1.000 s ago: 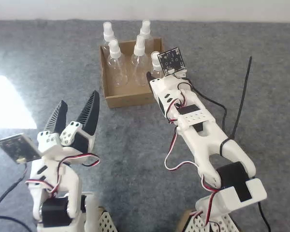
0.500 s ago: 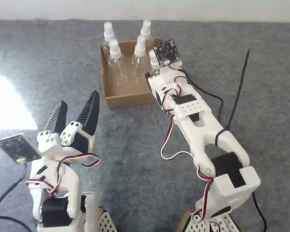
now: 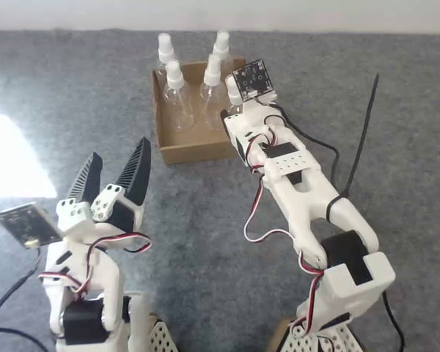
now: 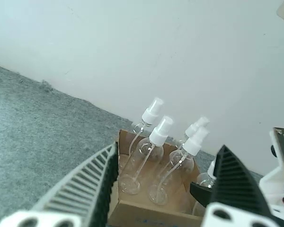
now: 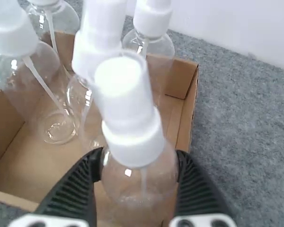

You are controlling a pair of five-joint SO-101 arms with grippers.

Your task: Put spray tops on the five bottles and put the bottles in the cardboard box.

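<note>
squarely between tight right jaws, capped bottle (image 5: 135,176) in box (image 5: 188,106); left jaws wide

No text, number or sign is legible. The cardboard box (image 3: 194,150), the spray bottles (image 3: 177,95) and the wrist circuit board (image 3: 253,79) bear nothing readable.

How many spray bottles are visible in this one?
5 spray bottles. Four stand in the cardboard box: back left, back right, middle left, middle right. The right gripper holds the fifth at the box's near right corner.
</note>
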